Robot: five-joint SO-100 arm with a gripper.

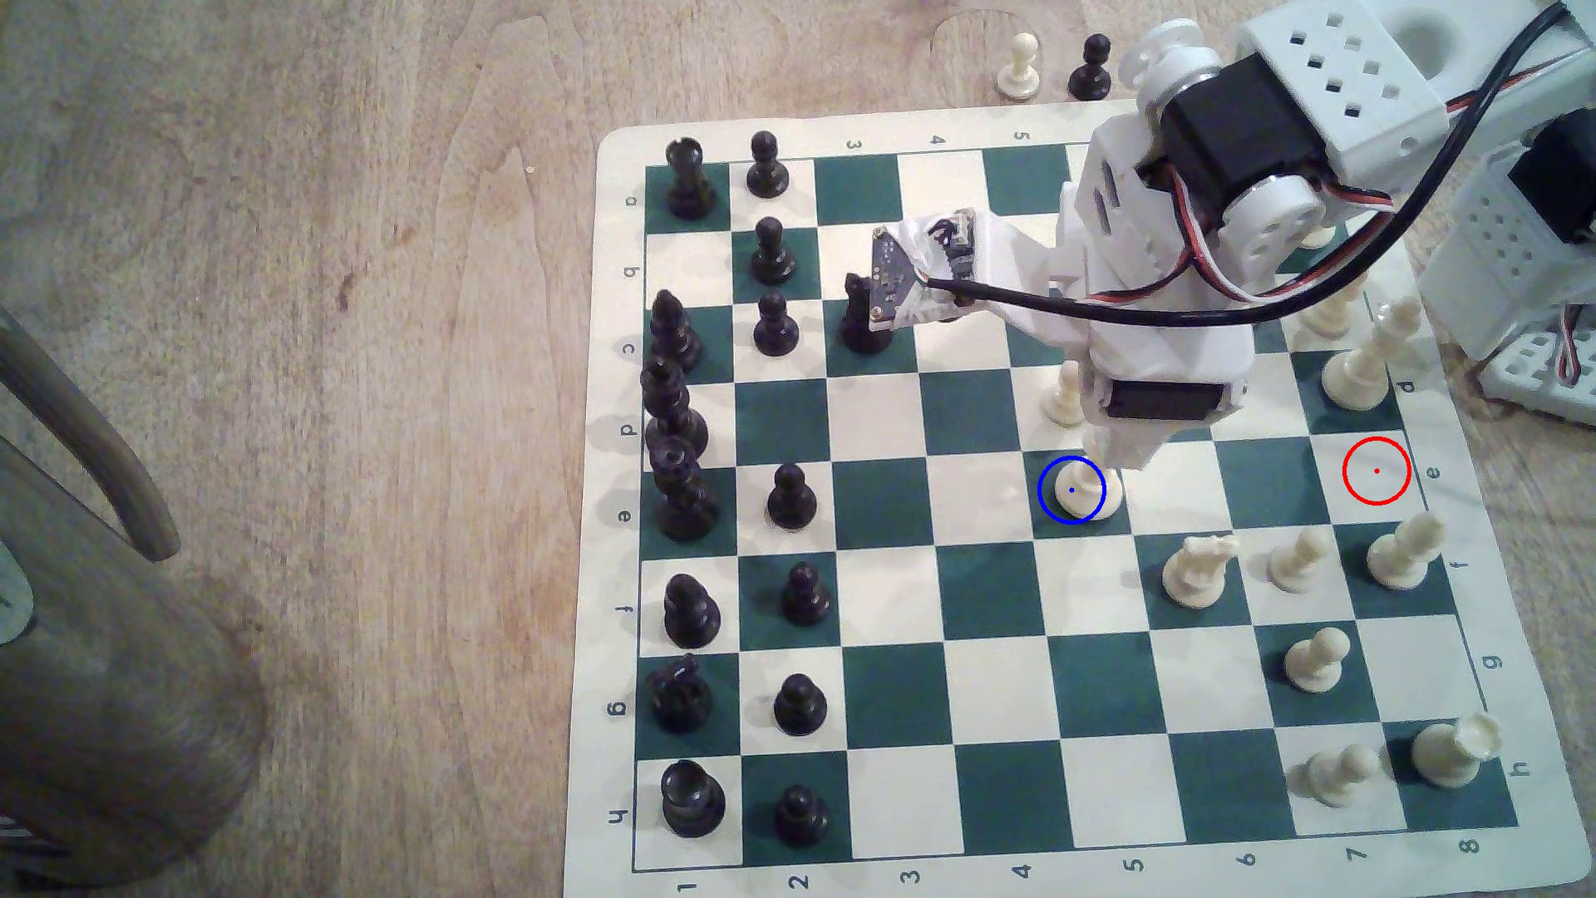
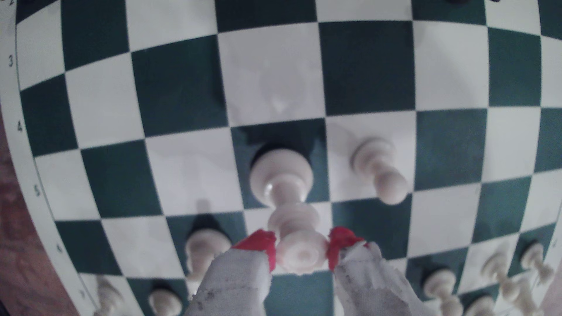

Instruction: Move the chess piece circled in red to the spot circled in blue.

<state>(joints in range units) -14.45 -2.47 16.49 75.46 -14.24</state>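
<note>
The chess piece (image 1: 1078, 499), cream-white with a wide round base and a notched coronet top, stands upright with its base on the dark green square of the spot circled in blue (image 1: 1047, 528). My gripper (image 1: 1123, 458) comes down over it from the exterior view's right. In the wrist view my gripper (image 2: 301, 246) has its red-tipped fingers (image 2: 261, 243) pressed against both sides of the piece's (image 2: 281, 176) coronet. The red ring (image 1: 1377, 471) marks an empty white square near the board's right edge in the exterior view.
A cream pawn (image 1: 1067, 397) stands one square from the held piece, seen too in the wrist view (image 2: 380, 170). A cream knight (image 1: 1196, 570) and more cream pieces fill the exterior view's right; black pieces (image 1: 682, 492) line its left. Two pawns (image 1: 1023, 65) sit off the board.
</note>
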